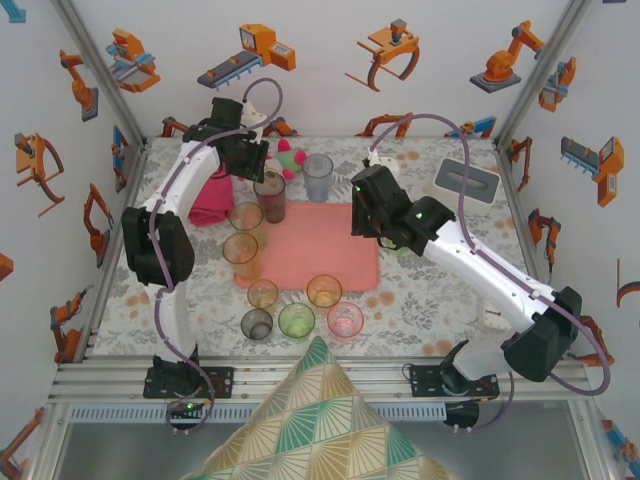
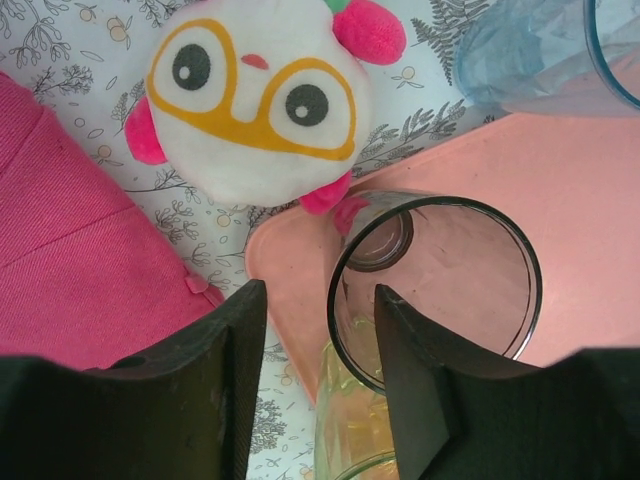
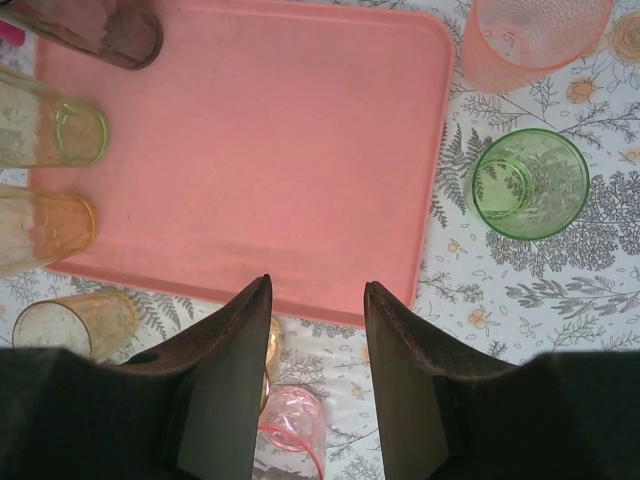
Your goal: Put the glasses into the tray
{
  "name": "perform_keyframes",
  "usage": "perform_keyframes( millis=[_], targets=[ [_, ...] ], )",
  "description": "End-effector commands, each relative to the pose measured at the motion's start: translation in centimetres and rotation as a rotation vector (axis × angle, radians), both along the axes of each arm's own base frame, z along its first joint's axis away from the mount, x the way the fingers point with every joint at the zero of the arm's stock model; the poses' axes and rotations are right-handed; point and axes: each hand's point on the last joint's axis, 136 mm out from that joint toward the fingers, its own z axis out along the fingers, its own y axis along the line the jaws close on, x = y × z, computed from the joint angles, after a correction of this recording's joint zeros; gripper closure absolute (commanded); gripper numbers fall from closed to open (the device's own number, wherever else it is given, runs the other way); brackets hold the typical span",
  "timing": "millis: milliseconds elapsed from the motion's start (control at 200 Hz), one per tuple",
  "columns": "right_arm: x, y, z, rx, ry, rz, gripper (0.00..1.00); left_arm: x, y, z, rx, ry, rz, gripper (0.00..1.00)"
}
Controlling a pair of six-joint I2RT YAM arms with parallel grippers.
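At the far left corner of the tray [image 1: 320, 250] the dark glass [image 2: 435, 290] stands upright. The left gripper [image 2: 320, 295] hangs over it, fingers apart astride its rim wall, seemingly for a rim grip. The right gripper [image 3: 317, 288], likewise spread and empty, hovers by the tray's right edge. Short glasses [image 1: 296, 320] wait off the tray's near edge. A toy [image 2: 250, 100] and towel [image 2: 70, 240] crowd the left gripper.

Eleven glasses [image 1: 296, 320], one tray [image 1: 320, 250], one towel [image 1: 210, 200]
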Motion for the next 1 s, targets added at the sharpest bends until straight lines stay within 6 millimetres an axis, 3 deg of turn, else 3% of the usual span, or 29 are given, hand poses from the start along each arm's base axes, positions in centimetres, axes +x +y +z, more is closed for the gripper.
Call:
perform_keyframes(
  millis=[0,441,686,841,996],
  targets=[
    [0.0,0.0,0.1,0.014,-0.014,-0.022,0.58,-0.7,-0.2,-1.8,0.034,0.045,-0.028,0.57],
    [0.1,0.1,-0.6,0.003,-0.005,-0.021,0.58,-0.7,-0.5,-2.7,0.085,0.043,-0.043,0.64],
    [0.1,0.1,-0.6,0.001,-0.007,-0.021,0.58,-0.7,-0.4,-2.7,0.108,0.035,-0.035,0.73],
    [0.1,0.1,-0.7,0.0,-0.006,-0.02,0.58,-0.7,-0.6,-2.5,0.108,0.03,-0.036,0.84],
    [0.0,0.0,-0.8,-0.001,-0.003,-0.018,0.58,-0.6,-0.5,-2.3,0.126,0.02,-0.027,0.84]
  ],
)
